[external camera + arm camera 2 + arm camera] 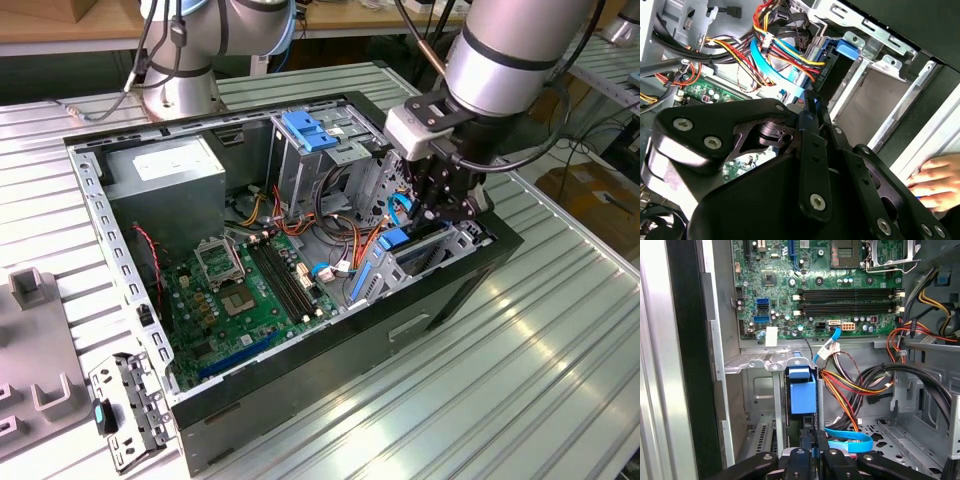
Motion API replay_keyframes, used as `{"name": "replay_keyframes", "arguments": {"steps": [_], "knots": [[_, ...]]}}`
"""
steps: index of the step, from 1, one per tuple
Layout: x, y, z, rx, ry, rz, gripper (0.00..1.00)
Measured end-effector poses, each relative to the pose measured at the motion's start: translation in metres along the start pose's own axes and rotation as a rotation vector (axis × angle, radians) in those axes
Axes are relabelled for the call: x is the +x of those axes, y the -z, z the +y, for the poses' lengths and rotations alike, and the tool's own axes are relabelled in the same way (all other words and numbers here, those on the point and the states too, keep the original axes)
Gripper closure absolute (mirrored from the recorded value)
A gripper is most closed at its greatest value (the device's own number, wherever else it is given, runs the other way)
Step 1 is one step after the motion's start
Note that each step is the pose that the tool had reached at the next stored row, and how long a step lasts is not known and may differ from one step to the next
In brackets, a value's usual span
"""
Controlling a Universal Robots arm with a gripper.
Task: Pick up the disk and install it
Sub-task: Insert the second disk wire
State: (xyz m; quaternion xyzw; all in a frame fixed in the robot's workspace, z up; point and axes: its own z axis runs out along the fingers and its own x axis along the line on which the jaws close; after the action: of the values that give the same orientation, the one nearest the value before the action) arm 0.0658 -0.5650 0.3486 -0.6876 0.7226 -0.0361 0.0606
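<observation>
- Black jaws (pixel 812 460) sit pressed on the edge of the disk (pixel 803 396), which stands upright in the metal bay (pixel 757 362) at the computer case's (pixel 420 315) front corner.
- Coloured wires (pixel 845 390) and one blue cable (pixel 850 440) crowd just beside it.
- One hand (pixel 935 182) rests outside the case in the second wrist view; the first wrist view shows the motherboard (pixel 815 290).

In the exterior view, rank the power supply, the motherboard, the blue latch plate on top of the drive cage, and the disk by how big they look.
Largest to smallest as they appear in the exterior view:
1. motherboard
2. power supply
3. blue latch plate
4. disk, though it is partly hidden in its bay under the gripper, so its rank against the plate is unsure.
</observation>
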Motion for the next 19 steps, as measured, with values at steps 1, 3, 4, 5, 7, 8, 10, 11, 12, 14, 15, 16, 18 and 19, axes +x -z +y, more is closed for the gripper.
{"name": "replay_keyframes", "arguments": {"steps": [1, 3, 4, 5, 7, 8, 10, 11, 12, 14, 15, 16, 18, 19], "knots": [[0.0007, -0.0001, 0.0, -0.0002, 0.0, -0.0038, 0.84], [0.0017, -0.0004, 0.0, -0.0007, 0.001, -0.0134, 0.84], [0.0017, -0.0004, 0.0, -0.0009, 0.002, -0.0168, 0.84], [0.0017, -0.0004, -0.0001, -0.0011, 0.003, -0.0198, 0.84], [0.0016, -0.0004, -0.0001, -0.0013, 0.004, -0.0216, 0.84], [0.0016, -0.0005, -0.0002, -0.0013, 0.004, -0.0218, 0.84], [0.0016, -0.0007, -0.0008, -0.0015, 0.008, -0.0222, 0.84], [0.0015, -0.0008, -0.0009, -0.0016, 0.01, -0.0224, 0.84], [0.0015, -0.0009, -0.0009, -0.0016, 0.011, -0.0226, 0.84], [0.0014, -0.0012, -0.0009, -0.0018, 0.015, -0.0232, 0.84], [0.0014, -0.0015, -0.0009, -0.0019, 0.017, -0.0238, 0.84], [0.0014, -0.0018, -0.0008, -0.002, 0.019, -0.0241, 0.84], [0.0014, -0.0025, -0.0007, -0.0021, 0.023, -0.0244, 0.84], [0.0013, -0.0028, -0.0007, -0.0022, 0.025, -0.0245, 0.84]]}}
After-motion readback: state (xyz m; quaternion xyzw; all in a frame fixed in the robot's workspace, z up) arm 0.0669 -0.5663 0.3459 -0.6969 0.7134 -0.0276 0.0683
